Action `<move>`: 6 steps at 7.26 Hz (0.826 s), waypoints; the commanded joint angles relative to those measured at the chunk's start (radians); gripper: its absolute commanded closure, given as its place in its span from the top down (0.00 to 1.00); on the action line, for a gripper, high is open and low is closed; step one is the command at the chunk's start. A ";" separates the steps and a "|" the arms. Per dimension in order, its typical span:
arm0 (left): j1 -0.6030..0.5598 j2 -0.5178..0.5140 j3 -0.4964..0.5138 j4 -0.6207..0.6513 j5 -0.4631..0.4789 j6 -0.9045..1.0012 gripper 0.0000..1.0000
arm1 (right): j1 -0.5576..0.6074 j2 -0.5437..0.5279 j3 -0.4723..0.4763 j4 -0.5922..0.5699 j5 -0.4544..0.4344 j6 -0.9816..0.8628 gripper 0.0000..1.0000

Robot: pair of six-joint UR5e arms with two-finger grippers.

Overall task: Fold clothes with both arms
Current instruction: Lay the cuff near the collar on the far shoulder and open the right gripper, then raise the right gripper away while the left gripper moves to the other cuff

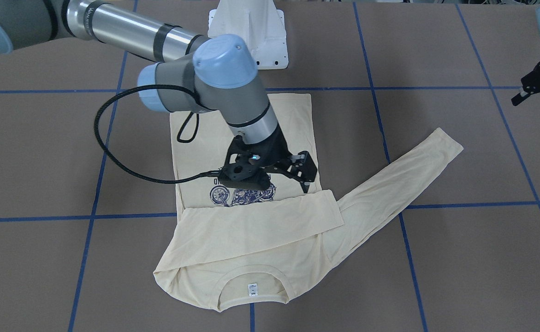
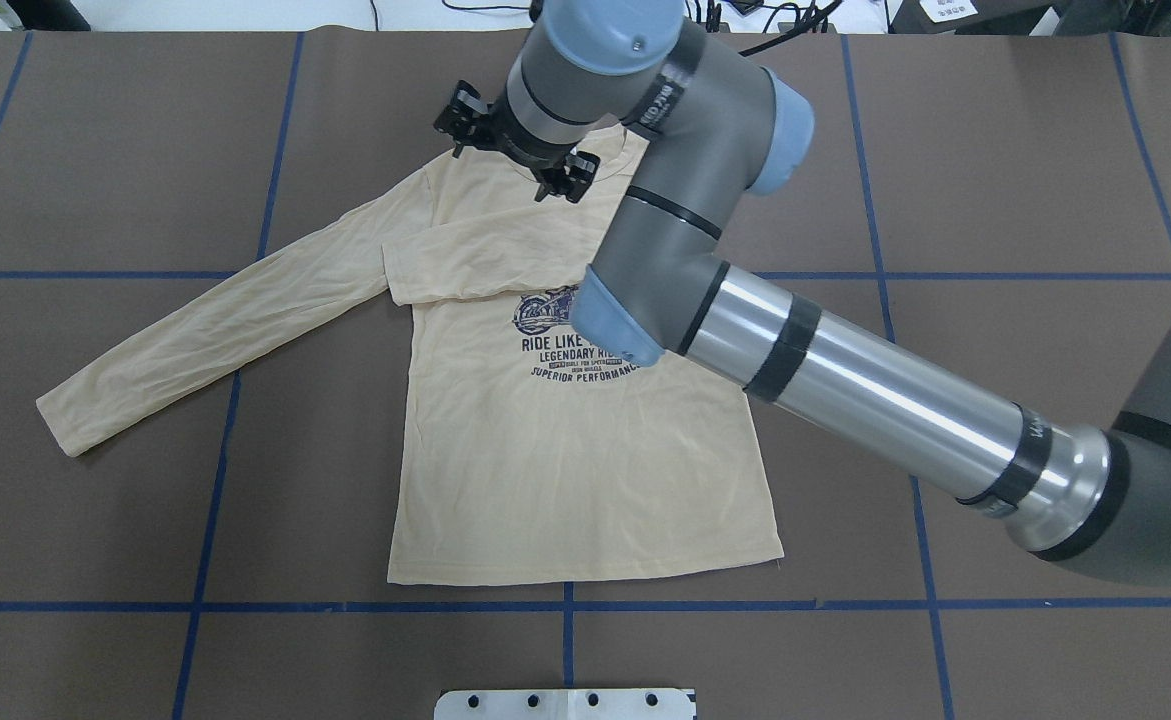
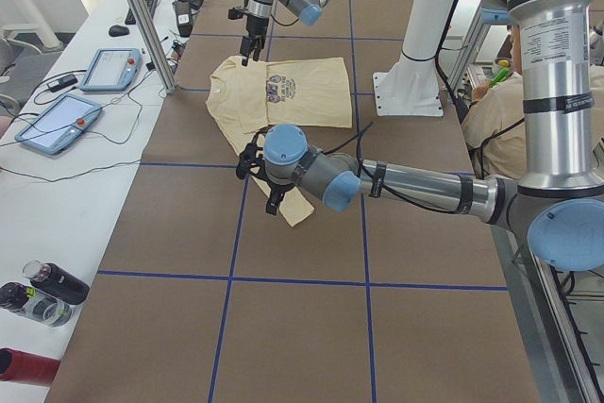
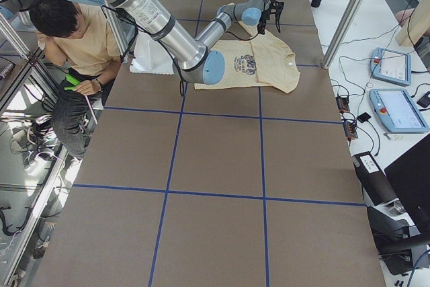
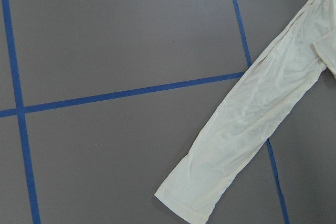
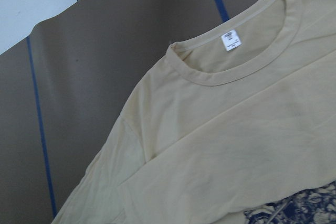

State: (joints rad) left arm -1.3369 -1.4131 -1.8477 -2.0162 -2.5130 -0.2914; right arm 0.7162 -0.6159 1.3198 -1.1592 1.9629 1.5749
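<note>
Shirt point(image 2: 565, 450) flat on the bench point(image 2: 995, 200) under the right gripper point(image 2: 512, 147); one sleeve point(image 2: 475, 265) folded across the chest. Outstretched sleeve point(image 2: 215, 330) near the left gripper point(image 1: 531, 107) and body folds seem left to do; both grippers gape, empty

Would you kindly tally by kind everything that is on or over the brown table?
Pale cream-yellow long-sleeved knit shirt: 1
Grey-and-silver jointed robot arms: 2, the right arm and the left arm
Black two-finger grippers: 2, the right gripper and the left gripper
White pedestal base: 1
Total: 6
</note>
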 commanded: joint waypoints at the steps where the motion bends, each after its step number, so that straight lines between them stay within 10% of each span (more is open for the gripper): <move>1: 0.080 0.017 0.010 -0.032 0.037 -0.025 1.00 | 0.101 -0.190 0.118 0.003 0.133 -0.016 0.97; 3: 0.172 0.019 0.050 -0.093 0.159 -0.029 1.00 | 0.193 -0.438 0.302 0.013 0.221 -0.197 0.96; 6: 0.197 -0.009 0.161 -0.186 0.152 -0.072 1.00 | 0.351 -0.565 0.303 -0.003 0.433 -0.339 0.99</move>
State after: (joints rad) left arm -1.1475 -1.4093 -1.7379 -2.1478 -2.3586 -0.3305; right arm 1.0121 -1.1217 1.6207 -1.1562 2.3223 1.3400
